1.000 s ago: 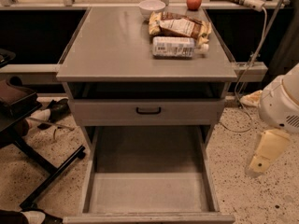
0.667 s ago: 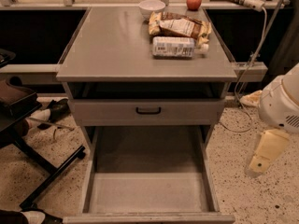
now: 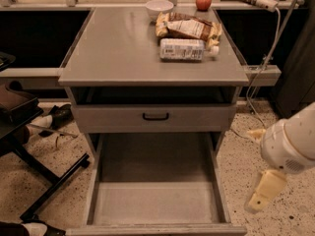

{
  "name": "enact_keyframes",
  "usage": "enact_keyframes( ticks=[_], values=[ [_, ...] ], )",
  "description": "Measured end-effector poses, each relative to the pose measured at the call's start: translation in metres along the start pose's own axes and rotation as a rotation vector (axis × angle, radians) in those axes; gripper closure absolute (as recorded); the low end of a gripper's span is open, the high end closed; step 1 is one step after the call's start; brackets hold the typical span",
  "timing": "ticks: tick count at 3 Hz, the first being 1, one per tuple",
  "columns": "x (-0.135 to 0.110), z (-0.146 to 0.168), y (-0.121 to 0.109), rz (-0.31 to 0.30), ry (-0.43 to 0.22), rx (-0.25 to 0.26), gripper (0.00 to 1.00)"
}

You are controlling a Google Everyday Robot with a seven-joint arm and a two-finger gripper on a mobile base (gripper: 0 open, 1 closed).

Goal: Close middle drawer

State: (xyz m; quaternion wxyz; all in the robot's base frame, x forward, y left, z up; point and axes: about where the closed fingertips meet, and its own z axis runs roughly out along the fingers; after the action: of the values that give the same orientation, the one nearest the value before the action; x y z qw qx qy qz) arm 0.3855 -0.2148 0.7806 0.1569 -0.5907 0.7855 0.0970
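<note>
Down at the lower right, the gripper (image 3: 263, 193) hangs over the speckled floor (image 3: 234, 163), apart from the cabinet; it is wide open. Just left of it, the middle drawer (image 3: 157, 203) stands pulled far out, its grey tray bare. Above sits the top drawer (image 3: 155, 117) front with a black handle. On the cabinet top (image 3: 118, 48) lie a bottle (image 3: 182, 49), snack bags (image 3: 189, 28), a bowl (image 3: 159, 7) and an apple (image 3: 203, 1).
</note>
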Motion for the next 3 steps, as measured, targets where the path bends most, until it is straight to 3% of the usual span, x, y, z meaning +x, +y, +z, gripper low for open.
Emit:
enact_keyframes(
  ticks=[1,2,3],
  values=[
    [0.033,0.062,0.021,0.06,-0.08,0.014,0.0],
    [0.033,0.062,0.021,0.06,-0.08,0.013,0.0],
    [0.047,0.098,0.03,0.07,-0.078,-0.023,0.0]
  ],
)
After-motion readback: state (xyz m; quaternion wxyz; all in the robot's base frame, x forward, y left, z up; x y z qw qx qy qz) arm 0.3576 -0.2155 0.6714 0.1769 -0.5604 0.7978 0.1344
